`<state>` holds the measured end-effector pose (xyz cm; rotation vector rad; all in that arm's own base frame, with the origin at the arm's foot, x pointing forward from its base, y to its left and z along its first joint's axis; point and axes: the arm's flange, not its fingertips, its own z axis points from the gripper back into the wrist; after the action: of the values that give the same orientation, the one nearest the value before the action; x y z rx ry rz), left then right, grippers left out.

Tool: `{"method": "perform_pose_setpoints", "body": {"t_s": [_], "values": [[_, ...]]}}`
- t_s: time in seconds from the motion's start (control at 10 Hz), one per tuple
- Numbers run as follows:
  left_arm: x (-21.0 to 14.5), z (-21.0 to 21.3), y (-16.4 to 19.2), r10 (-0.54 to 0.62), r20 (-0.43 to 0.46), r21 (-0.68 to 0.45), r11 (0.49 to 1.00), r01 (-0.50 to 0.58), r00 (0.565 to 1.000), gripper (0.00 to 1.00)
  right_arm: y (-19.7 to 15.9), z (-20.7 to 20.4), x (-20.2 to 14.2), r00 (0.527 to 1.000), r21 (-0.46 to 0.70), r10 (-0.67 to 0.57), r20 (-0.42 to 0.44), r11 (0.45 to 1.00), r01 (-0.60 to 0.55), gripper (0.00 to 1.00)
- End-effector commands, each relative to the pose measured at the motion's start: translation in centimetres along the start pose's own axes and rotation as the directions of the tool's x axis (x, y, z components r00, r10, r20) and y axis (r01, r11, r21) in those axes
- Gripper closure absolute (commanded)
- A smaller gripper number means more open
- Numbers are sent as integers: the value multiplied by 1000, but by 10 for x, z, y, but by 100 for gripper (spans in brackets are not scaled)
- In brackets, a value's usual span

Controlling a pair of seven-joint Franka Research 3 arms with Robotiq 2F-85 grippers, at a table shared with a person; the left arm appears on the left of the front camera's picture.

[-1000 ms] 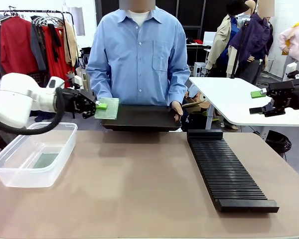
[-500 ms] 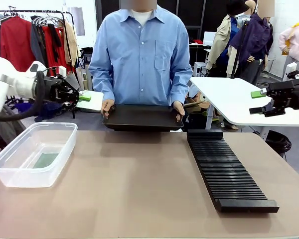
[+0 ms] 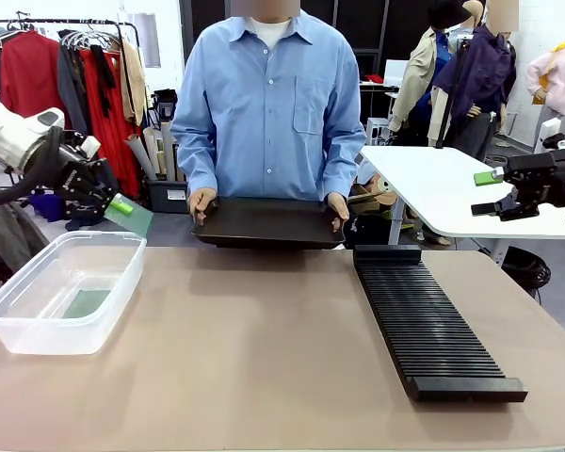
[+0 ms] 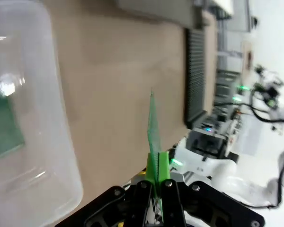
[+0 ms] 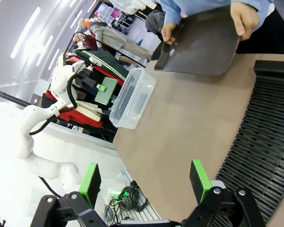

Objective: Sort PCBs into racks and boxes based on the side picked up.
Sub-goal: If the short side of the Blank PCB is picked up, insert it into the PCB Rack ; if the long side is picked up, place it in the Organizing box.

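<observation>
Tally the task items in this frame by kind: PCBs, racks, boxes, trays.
PCBs: 2, one in the left gripper as a held PCB, one PCB in the box
Racks: 1
Boxes: 1
Trays: 1, held by the person
Total: 5

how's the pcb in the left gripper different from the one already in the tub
The held PCB is up in the air, tilted, clamped at one edge by the left gripper; the PCB in the tub lies flat on the floor of the clear tub, untouched. The held one hangs over the tub's far rim, the other sits inside. Both are thin green boards.
</observation>
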<state>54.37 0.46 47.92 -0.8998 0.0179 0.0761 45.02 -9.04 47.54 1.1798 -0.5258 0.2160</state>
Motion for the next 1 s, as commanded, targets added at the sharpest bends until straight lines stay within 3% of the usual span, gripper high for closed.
{"method": "perform_pose_setpoints", "body": {"t_s": [0.0,0.5,0.9], "values": [[-9,-5,-11,83,-4,122,989,-82,997,100,2,1,2,1000,8,6,3,1000,-6,0],[-5,-1,-18,243,46,386,890,-242,969,100,2,1,2,1000,8,6,3,1000,-6,0],[-4,10,-8,175,72,491,851,-188,982,100,2,1,2,1000,8,6,3,1000,-6,0]]}}
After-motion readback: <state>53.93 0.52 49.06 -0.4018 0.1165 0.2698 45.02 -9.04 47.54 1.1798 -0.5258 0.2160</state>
